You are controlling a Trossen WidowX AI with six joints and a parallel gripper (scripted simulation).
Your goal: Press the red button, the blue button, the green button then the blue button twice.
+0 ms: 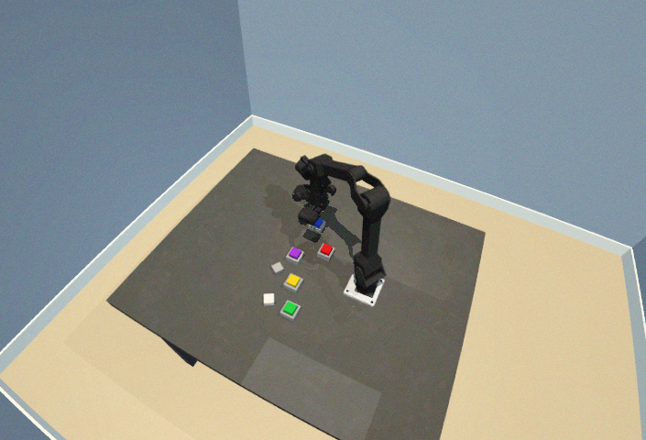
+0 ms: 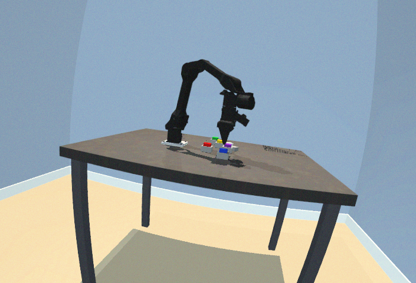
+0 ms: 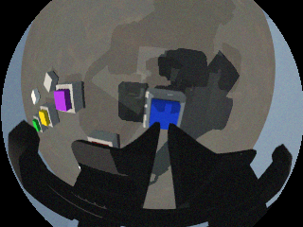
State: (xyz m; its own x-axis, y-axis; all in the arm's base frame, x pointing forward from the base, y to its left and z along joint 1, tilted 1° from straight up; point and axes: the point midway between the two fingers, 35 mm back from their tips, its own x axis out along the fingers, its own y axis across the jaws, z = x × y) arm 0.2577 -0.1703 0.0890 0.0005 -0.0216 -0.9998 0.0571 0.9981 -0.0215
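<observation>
My gripper [image 2: 223, 143] [image 3: 163, 127] points down just above the blue button [image 1: 319, 223] [image 2: 223, 150] [image 3: 164, 113]. Its fingers are nearly shut, with a narrow gap between the tips and nothing held. The tips show over the near edge of the blue cap in the wrist view; the cap stands raised. In the top view the gripper partly hides this button. The red button [image 1: 325, 249] [image 2: 207, 144] stands raised nearer the arm's base, mostly hidden behind a finger in the wrist view. The green button [image 1: 290, 308] [image 2: 215, 138] [image 3: 36, 125] is raised, farthest from the gripper.
A purple button [image 1: 294, 253] [image 2: 228, 145] [image 3: 62, 100] and a yellow button [image 1: 292, 280] [image 2: 219, 141] [image 3: 44, 117] stand between blue and green. Two small pale blocks, one grey [image 1: 277, 268] [image 3: 50, 81] and one white [image 1: 268, 299] [image 3: 35, 96], lie beside them.
</observation>
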